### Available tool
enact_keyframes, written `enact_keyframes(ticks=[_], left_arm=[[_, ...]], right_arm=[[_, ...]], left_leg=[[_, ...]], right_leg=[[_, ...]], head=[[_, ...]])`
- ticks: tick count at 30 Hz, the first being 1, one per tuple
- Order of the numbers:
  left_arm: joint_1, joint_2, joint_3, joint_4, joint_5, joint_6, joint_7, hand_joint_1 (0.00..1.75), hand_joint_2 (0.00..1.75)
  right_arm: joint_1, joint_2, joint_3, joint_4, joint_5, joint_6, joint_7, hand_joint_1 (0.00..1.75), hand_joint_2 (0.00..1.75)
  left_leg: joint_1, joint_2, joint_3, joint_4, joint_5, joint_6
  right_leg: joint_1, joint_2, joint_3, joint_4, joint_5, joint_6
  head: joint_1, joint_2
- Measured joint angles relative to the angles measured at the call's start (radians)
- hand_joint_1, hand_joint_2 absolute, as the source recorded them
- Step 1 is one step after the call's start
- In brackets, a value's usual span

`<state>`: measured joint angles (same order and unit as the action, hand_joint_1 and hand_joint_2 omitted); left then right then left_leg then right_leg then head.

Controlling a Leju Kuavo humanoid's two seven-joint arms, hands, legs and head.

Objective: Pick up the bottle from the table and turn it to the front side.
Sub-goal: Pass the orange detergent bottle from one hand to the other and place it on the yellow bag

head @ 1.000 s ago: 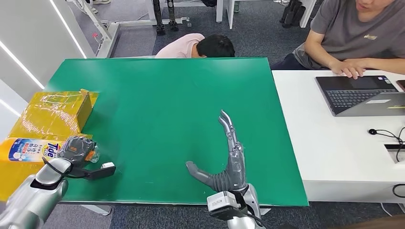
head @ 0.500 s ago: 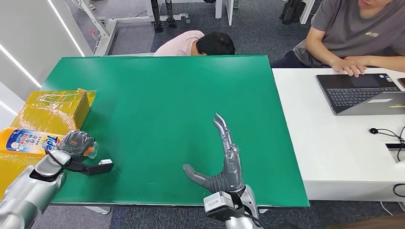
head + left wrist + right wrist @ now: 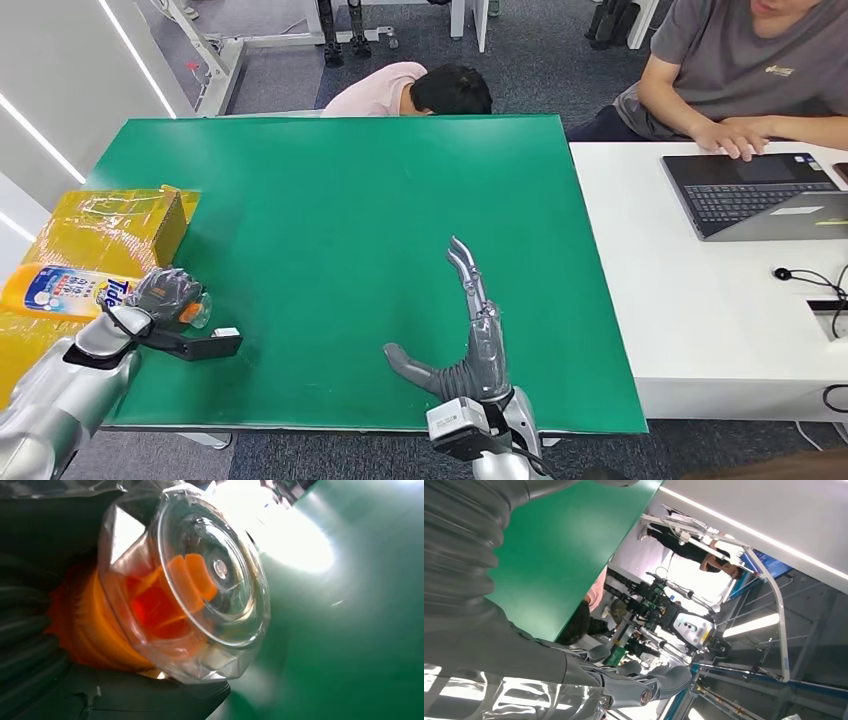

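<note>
presently the left robot hand point(image 3: 165, 297) grips the tide detergent bottle point(image 3: 75, 290) near its neck, at the left edge of the green surface point(image 3: 330, 210). the bottle lies on its side, label up, its body reaching out over the yellow cardboard box point(image 3: 110, 230) that stands on the surface. in the left wrist view the bottle's clear cap point(image 3: 200, 587) faces the camera, with an orange spout inside and the dark fingers point(image 3: 25, 645) wrapped around the orange neck. the right robot hand point(image 3: 470, 330) holds nothing, fingers stretched wide apart over the near part of the surface. a person sits at a laptop point(image 3: 760, 195) on the white surface point(image 3: 700, 300) to the right.
</note>
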<state>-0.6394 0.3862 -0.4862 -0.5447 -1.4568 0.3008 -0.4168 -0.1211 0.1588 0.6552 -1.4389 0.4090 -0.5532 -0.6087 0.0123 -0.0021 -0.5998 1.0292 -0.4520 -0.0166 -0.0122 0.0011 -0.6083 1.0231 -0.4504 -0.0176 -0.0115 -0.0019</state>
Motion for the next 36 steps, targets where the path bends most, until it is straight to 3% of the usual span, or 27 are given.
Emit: enact_keyframes(ticks=[7, 16, 20, 36], left_arm=[[0.007, -0.033, 0.038, -0.021, 0.294, -0.100, -0.138, 1.75, 1.75], [-0.008, -0.032, 0.061, -0.132, 0.465, -0.223, -0.169, 1.72, 1.75], [-0.008, -0.030, 0.059, -0.143, 0.458, -0.227, -0.161, 0.00, 1.75], [-0.003, -0.022, 0.018, -0.094, 0.410, -0.124, -0.088, 0.00, 1.75]], right_arm=[[0.000, 0.000, 0.001, 0.000, 0.004, 0.001, 0.022, 0.00, 1.75], [0.001, 0.000, 0.001, 0.008, 0.015, 0.018, 0.028, 0.00, 1.75], [0.003, 0.000, 0.001, 0.017, 0.007, 0.020, 0.024, 0.00, 1.75], [0.058, 0.001, -0.001, 0.027, -0.002, 0.001, 0.001, 0.00, 1.75]], left_leg=[[0.000, 0.000, -0.002, 0.000, 0.000, 0.000], [-0.001, 0.000, -0.001, 0.000, 0.000, 0.000], [0.000, 0.000, -0.002, 0.000, 0.000, 0.000], [0.000, 0.000, -0.004, 0.000, 0.000, 0.001]], right_leg=[[0.000, 0.000, -0.001, 0.000, 0.000, 0.000], [-0.001, -0.001, -0.001, 0.000, 0.000, 0.000], [0.000, 0.000, -0.001, 0.000, 0.000, 0.000], [0.000, 0.000, -0.003, 0.000, 0.000, 0.000]], head=[[0.000, 0.000], [0.000, 0.000], [0.000, 0.000], [0.000, 0.000]])
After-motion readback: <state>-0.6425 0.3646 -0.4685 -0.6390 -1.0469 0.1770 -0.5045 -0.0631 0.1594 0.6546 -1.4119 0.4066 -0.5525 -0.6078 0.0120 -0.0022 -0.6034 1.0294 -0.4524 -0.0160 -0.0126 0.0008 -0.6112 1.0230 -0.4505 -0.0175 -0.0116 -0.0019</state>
